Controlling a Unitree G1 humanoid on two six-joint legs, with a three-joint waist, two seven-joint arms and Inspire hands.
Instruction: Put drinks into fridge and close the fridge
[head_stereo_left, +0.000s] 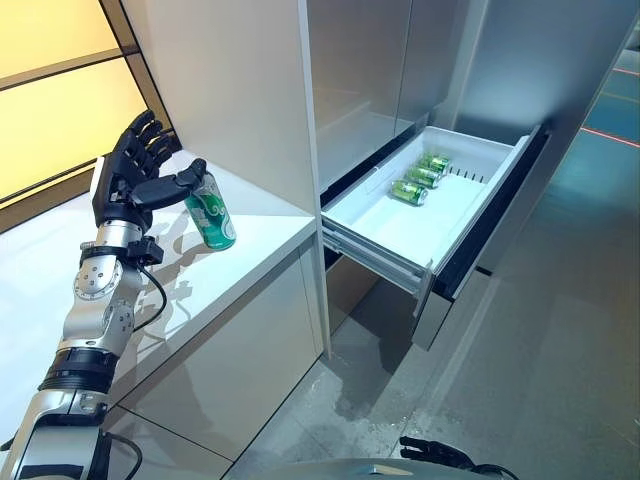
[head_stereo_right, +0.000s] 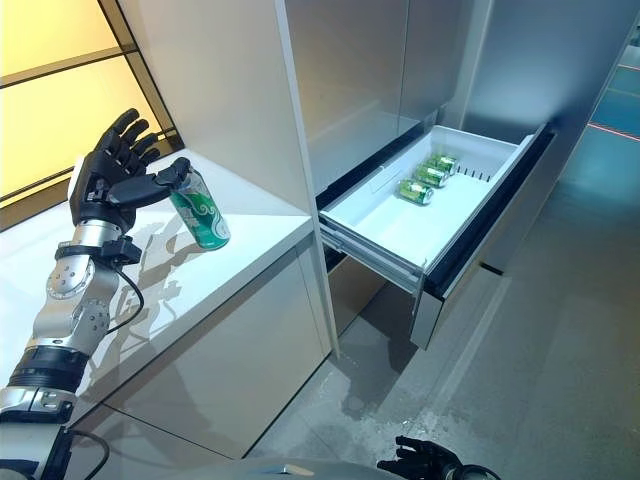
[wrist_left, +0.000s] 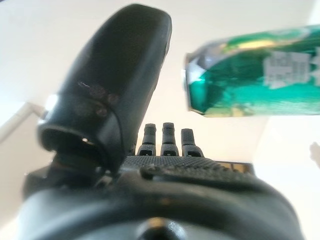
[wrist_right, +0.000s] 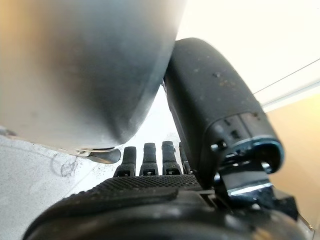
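A green drink can (head_stereo_left: 211, 216) stands tilted on the white counter (head_stereo_left: 250, 250) at the left. My left hand (head_stereo_left: 130, 175) is raised just left of it, open, with straight fingers spread and the thumb (wrist_left: 120, 85) reaching close to the can's top (wrist_left: 255, 80); nothing is in its grasp. The fridge drawer (head_stereo_left: 400, 235) is pulled out to the right, and three green cans (head_stereo_left: 421, 177) lie at its far end. My right hand (head_stereo_right: 420, 462) hangs low near the floor, open and empty, its fingers (wrist_right: 150, 160) straight.
A tall white cabinet wall (head_stereo_left: 240, 90) rises between the counter and the fridge. The steel fridge front (head_stereo_left: 560, 80) stands behind the drawer. Grey floor (head_stereo_left: 540, 350) lies below the drawer. A yellow wall panel (head_stereo_left: 50, 100) backs the counter.
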